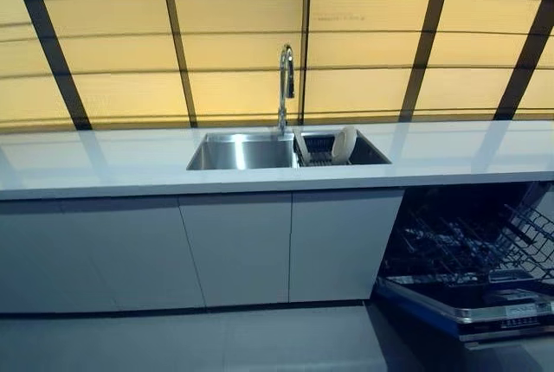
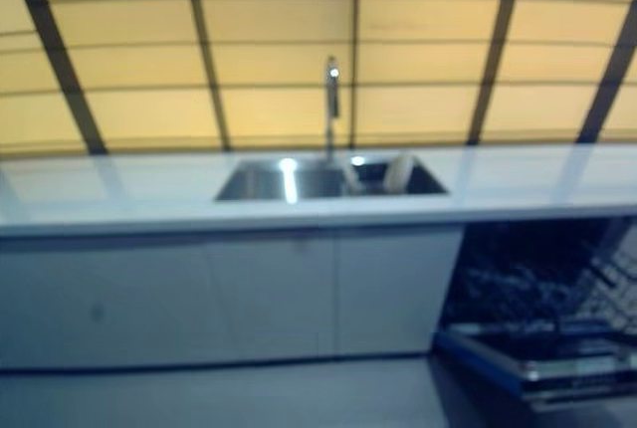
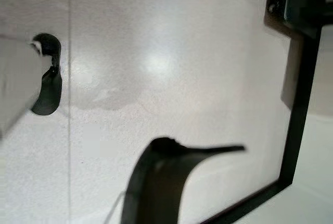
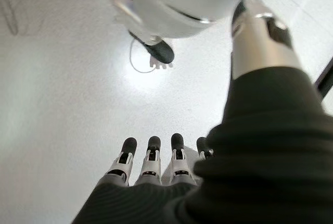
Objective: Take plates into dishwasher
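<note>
We find 2 plates (image 1: 344, 144) standing in the rack inside the sink (image 1: 242, 151), well apart from the open dishwasher (image 1: 467, 259). Right hand (image 4: 156, 164) relaxed, holding nothing; left hand's state we cannot tell. Risk: plate slipping during carry.

The right hand (image 4: 156, 200) wears a dark ribbed cover (image 4: 260, 146) of fine, close ridges that wraps the back of the hand and the wrist. Past its edge a row of fingers (image 4: 151, 164) stands out: silver-grey shells with small dark insets and rounded, glossy black tips. The thumb (image 4: 263, 47) is thicker, a silver sleeve with a dark panel. Of the left hand (image 3: 156, 182) only a dark, smooth, curved piece shows, tapering to a thin point.
</note>
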